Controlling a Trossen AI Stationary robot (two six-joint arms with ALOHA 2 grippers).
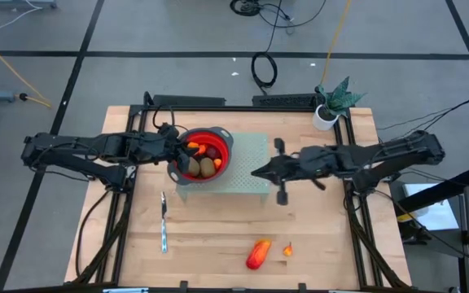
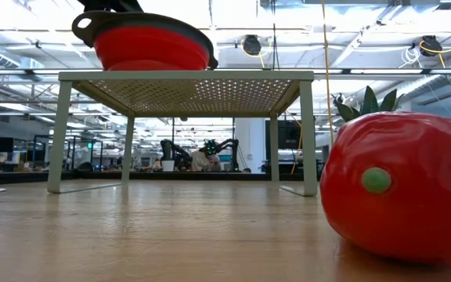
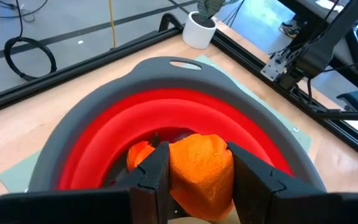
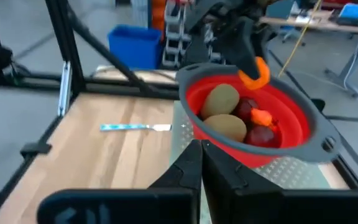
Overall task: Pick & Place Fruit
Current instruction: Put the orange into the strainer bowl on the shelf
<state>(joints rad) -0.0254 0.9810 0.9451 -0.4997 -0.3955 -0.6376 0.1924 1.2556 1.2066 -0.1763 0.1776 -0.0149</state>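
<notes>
Dropping an orange piece into the red bowl
Left hand grips it over the bowl, frame centre; next, release. Right hand moves pinched shut; two fruits remain on the desk.

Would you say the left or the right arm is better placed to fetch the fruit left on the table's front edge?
Probably right: its gripper is shut and empty, while the left gripper holds an orange piece over the bowl.
</notes>
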